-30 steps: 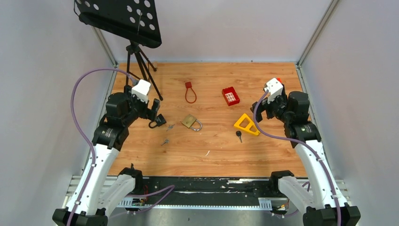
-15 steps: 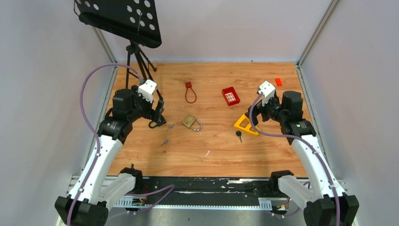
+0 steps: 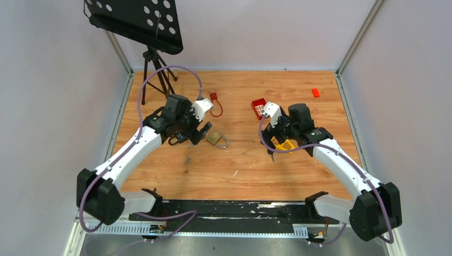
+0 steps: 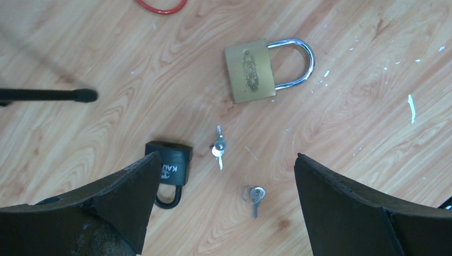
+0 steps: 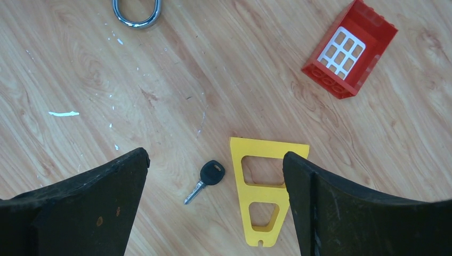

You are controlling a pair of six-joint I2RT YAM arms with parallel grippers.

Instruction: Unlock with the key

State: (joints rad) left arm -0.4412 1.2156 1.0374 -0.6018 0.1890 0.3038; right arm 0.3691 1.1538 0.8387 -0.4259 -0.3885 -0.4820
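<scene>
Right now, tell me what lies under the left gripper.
Below the open left gripper, on the table: two small silver keys. The black padlock sits beside them, one corner covered by a finger.

Brass padlock (image 4: 249, 71) — wood-grain table (image 4: 373, 80).

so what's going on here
Two robot arms are set to unlock a padlock; nothing is held yet. The left gripper hovers open over the brass padlock, a black padlock and two small silver keys. The right gripper hovers open above a black-headed key beside a yellow plastic piece.
</scene>
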